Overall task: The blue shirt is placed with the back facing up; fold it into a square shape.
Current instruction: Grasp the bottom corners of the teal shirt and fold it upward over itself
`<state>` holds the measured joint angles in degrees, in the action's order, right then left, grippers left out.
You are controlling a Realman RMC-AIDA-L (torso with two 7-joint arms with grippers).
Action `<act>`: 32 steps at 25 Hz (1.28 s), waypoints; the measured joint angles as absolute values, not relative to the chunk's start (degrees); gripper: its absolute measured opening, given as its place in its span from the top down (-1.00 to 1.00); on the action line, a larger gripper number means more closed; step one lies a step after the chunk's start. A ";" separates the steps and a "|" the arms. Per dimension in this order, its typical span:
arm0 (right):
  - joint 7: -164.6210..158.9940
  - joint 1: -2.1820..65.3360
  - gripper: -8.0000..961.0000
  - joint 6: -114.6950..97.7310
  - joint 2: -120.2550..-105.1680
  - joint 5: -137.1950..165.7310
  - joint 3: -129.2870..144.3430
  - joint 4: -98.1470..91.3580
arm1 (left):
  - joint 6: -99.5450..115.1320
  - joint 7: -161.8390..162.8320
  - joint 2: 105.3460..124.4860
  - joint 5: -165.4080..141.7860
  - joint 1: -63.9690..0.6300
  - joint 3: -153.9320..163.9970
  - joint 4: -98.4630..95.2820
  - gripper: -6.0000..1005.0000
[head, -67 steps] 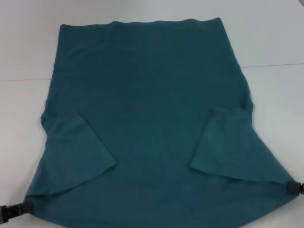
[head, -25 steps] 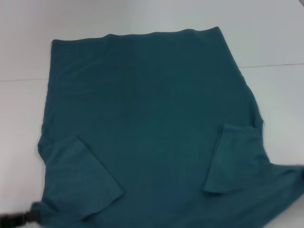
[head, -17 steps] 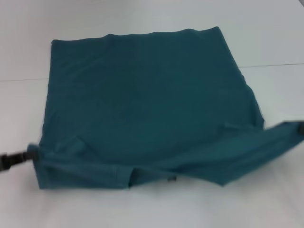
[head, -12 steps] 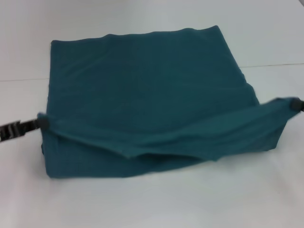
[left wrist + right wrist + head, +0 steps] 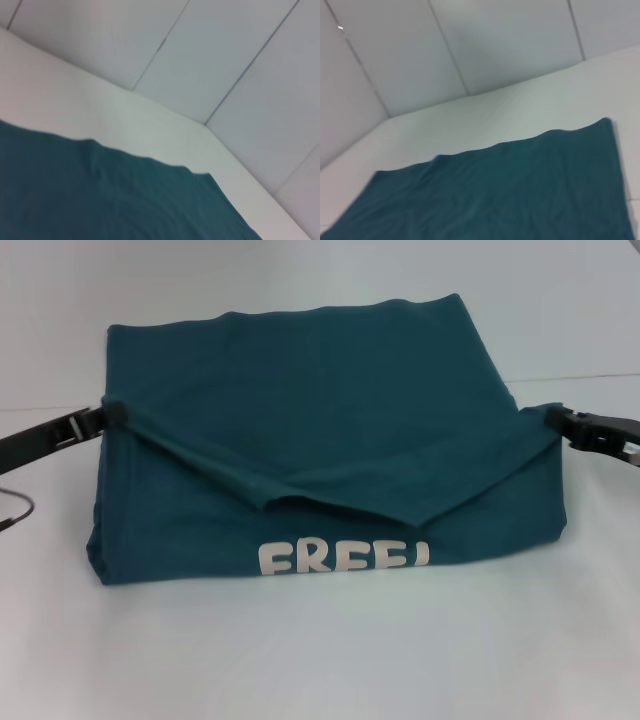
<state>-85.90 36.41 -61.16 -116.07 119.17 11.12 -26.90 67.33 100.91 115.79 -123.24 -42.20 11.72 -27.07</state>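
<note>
The left hand [image 5: 108,414] and right hand [image 5: 556,417] each pinch a corner of the soft teal-blue T-shirt [image 5: 310,390]. Its near part is folded over on the white tabletop [image 5: 320,650], exposing white "FREE!" lettering [image 5: 343,558].

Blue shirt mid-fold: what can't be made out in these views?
- Blue shirt: the FREE! lettering is cut off at the bottom by the near fold edge, head view.
- Sleeves: hidden beneath the fold.
- Left gripper and right gripper: fingertips buried in fabric corners; neither wrist view shows them.

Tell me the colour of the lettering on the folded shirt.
White, on the dark teal-blue shirt; the lettering shows best in the head view.
</note>
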 joint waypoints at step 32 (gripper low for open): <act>-67.86 45.46 0.79 -39.49 -115.80 105.07 13.37 -19.26 | 43.89 79.87 117.60 -109.00 -49.33 11.98 -18.45 0.94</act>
<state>-67.86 45.46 -39.49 -115.80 105.07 13.37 -19.26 43.89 79.87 117.60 -109.00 -49.33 11.98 -18.45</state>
